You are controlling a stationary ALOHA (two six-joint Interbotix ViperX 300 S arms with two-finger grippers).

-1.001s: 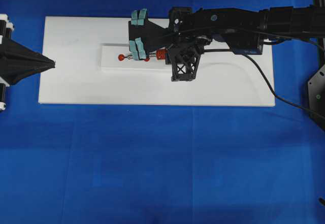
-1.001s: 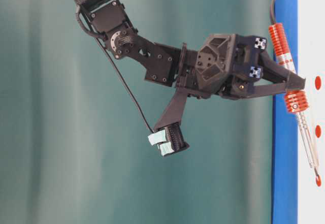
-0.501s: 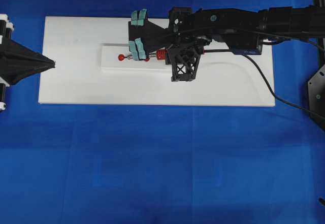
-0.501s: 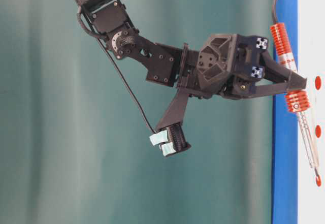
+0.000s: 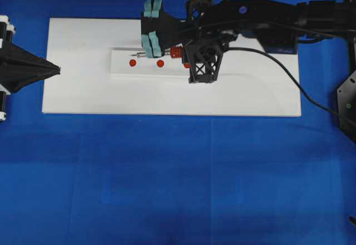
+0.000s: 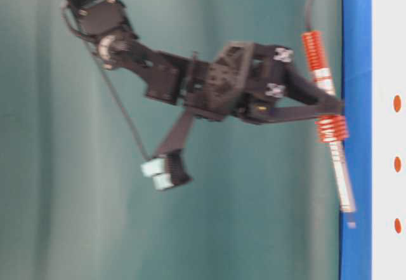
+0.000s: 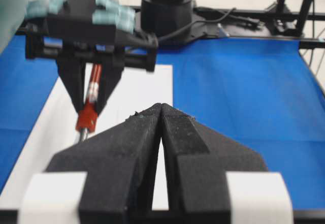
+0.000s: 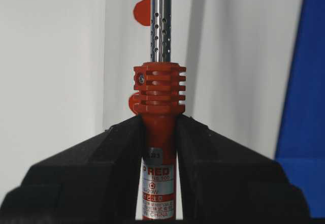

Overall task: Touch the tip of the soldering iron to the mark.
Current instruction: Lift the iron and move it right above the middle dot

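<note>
The right hand (image 8: 158, 132) is clamped on the orange-red handle of the slim soldering iron (image 8: 160, 89), just below its ribbed collar. The iron's silver shaft hangs clear above the white board (image 5: 83, 89), beside three red round marks (image 5: 132, 63). The left hand (image 7: 161, 132), pressed closed and empty, sits at the board's edge.

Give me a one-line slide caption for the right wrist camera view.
Right tool clamped on the red-handled soldering iron, its perforated silver shaft pointing up over the white board past two red marks.
</note>
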